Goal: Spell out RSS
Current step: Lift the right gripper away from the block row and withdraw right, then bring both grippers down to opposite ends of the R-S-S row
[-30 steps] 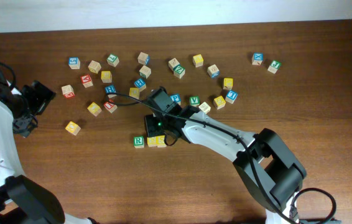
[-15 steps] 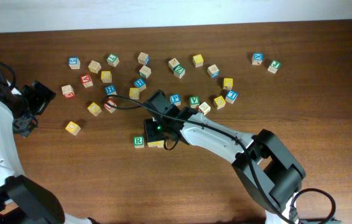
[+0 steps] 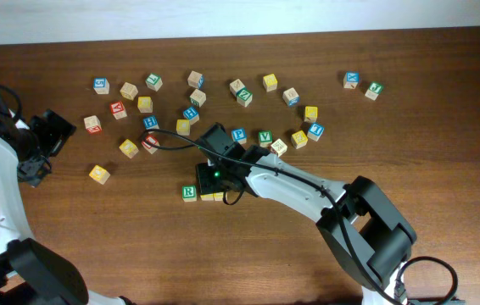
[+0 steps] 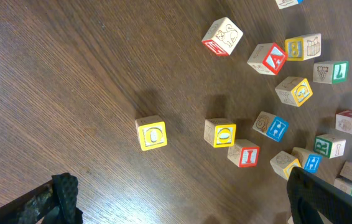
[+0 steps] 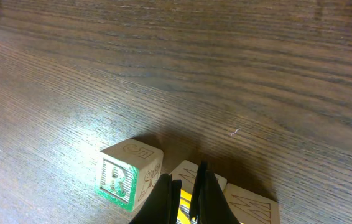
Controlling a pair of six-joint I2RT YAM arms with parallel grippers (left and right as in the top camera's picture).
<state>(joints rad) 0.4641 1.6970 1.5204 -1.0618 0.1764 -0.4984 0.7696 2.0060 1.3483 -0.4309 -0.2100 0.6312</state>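
While my left tool (image 4: 179, 179) hangs well to the left of the R cube (image 3: 189, 193), its fingers spread wide apart and holding nothing, the row of letters sits near the middle of the bench (image 3: 443, 254). The R cube shows its green letter to the overhead camera. Just beside it on the right is the first yellow cube (image 5: 183, 172), and just right of that is the second yellow cube (image 5: 250, 208), so the three form a short row. My right tool (image 5: 185, 186) stands at the first yellow cube, fingers pinched nearly together with a sliver of yellow between them, not wrapped around any cube. The loose cubes (image 3: 144, 104) lie scattered beyond the R cube, toward the far edge.
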